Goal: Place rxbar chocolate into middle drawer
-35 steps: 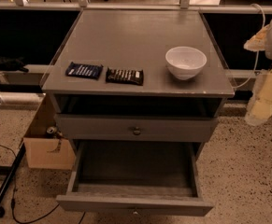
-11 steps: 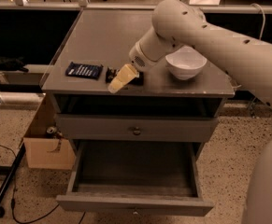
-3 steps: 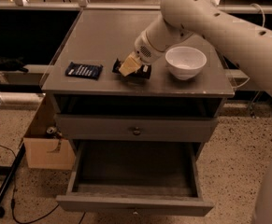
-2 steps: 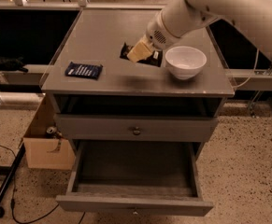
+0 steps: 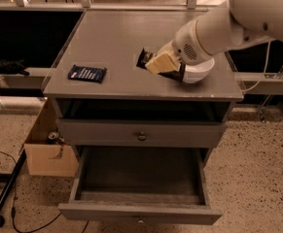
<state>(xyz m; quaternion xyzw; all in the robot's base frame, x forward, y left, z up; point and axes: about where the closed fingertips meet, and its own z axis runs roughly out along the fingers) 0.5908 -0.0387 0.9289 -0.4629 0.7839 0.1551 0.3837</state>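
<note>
The rxbar chocolate (image 5: 143, 58), a dark-wrapped bar, is held tilted just above the grey cabinet top (image 5: 116, 33), left of the white bowl. My gripper (image 5: 157, 62) is shut on it, the cream fingers (image 5: 161, 61) covering its middle; the white arm reaches in from the upper right. The middle drawer (image 5: 138, 176) is pulled out wide open and empty at the bottom, below and in front of the gripper. The partly open knobbed drawer sits above it.
A blue-wrapped bar (image 5: 87, 74) lies on the left of the cabinet top. A white bowl (image 5: 202, 71) is partly hidden behind my arm. A cardboard box (image 5: 47, 154) and cables sit on the floor at the left of the cabinet.
My gripper closed on the chocolate bar, lifted it off the cabinet top and carried it right, beside the bowl. The blue bar, bowl and drawer have not moved.
</note>
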